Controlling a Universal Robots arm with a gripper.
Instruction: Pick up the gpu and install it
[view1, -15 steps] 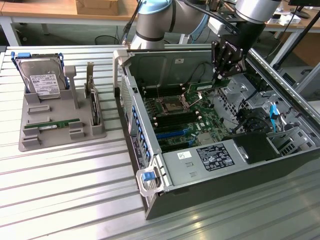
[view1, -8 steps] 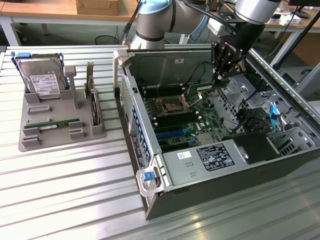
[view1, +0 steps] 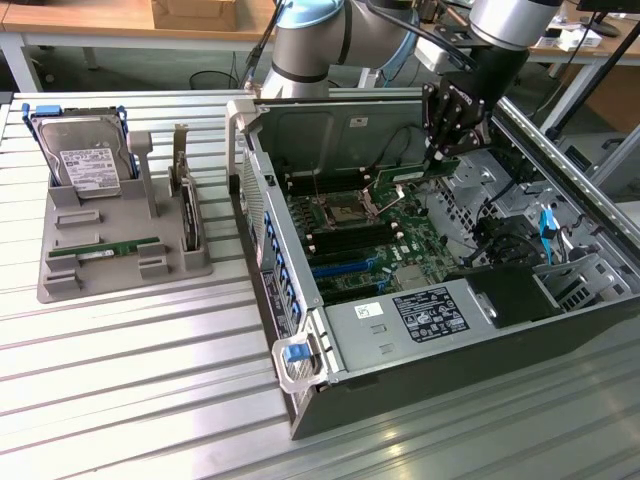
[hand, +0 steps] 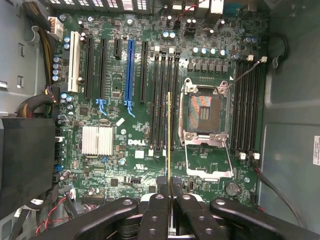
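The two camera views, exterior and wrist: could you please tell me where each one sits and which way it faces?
Exterior view: off the arm, raised, angled down at the open computer case and parts tray; arm and gripper show.
Wrist view: on the wrist, facing straight onto the motherboard; gripper holds the gpu edge-on.
Shared: gripper, gpu, motherboard.

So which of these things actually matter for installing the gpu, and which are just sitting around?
In the job:
gripper, shut on the gpu
gpu, held edge-on over the motherboard
motherboard
computer case

Lying about:
hard drive in the grey holder tray
green module lying in the tray
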